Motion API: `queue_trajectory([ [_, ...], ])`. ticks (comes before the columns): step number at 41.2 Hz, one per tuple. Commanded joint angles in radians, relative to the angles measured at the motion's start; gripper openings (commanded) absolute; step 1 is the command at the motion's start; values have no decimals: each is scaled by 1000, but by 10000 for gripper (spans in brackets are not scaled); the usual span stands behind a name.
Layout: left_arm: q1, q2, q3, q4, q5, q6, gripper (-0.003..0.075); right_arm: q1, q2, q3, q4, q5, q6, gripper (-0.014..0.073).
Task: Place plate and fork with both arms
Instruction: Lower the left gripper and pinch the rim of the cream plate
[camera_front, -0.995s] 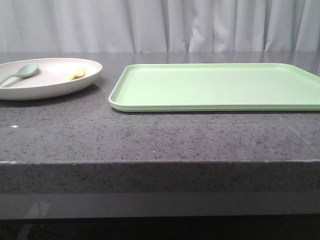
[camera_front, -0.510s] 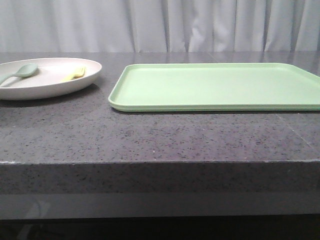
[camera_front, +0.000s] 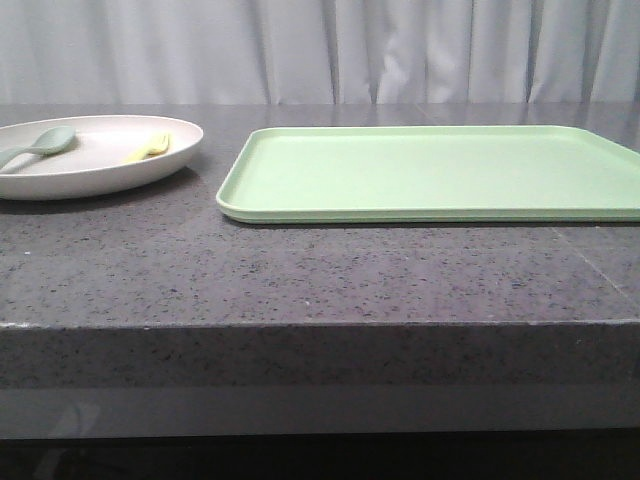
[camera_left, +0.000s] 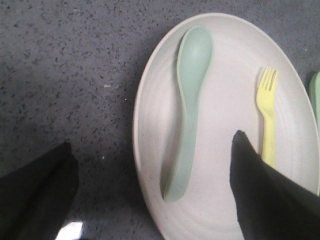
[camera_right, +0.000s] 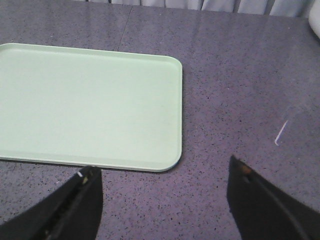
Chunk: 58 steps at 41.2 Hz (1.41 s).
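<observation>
The cream-white plate (camera_front: 90, 160) sits at the table's far left. The small pale-yellow fork (camera_front: 148, 148) lies in it beside a teal-green spoon (camera_front: 40, 145). In the left wrist view the plate (camera_left: 220, 125) holds the spoon (camera_left: 189, 105) and the fork (camera_left: 266, 115). My left gripper (camera_left: 152, 150) is open above the plate's near rim, one finger over the plate beside the fork's handle, the other over the table. My right gripper (camera_right: 162, 175) is open and empty over bare table by the tray's corner. Neither gripper shows in the front view.
A flat light-green tray (camera_front: 430, 170) lies at the centre and right of the dark speckled table (camera_front: 300, 270); it also shows in the right wrist view (camera_right: 85, 105). A grey curtain hangs behind. The table's front edge is close to the camera.
</observation>
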Motion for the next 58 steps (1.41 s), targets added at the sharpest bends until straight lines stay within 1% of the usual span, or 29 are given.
queue_trajectory([
  [1, -1, 0, -41, -121, -13, 46, 581, -8, 13, -31, -11, -74, 2, 542],
  [5, -1, 35, -41, -183, -11, 80, 531, -8, 13, -31, -11, -74, 2, 542],
  [10, -2, 67, -41, -206, -17, 94, 475, -8, 13, -31, -11, -74, 2, 542],
  [13, -6, 85, -43, -214, -20, 100, 452, -8, 13, -31, -11, -74, 2, 542],
  [17, -11, 103, -43, -250, -14, 147, 425, -8, 13, -31, -11, -74, 2, 542],
  [32, -44, 134, -43, -256, -31, 151, 310, -8, 13, -31, -11, -74, 2, 542],
  [45, -44, 134, -43, -256, -45, 151, 137, -8, 13, -31, -11, -74, 2, 542],
  [58, -44, 134, -43, -256, -50, 151, 34, -8, 13, -31, -11, -74, 2, 542],
])
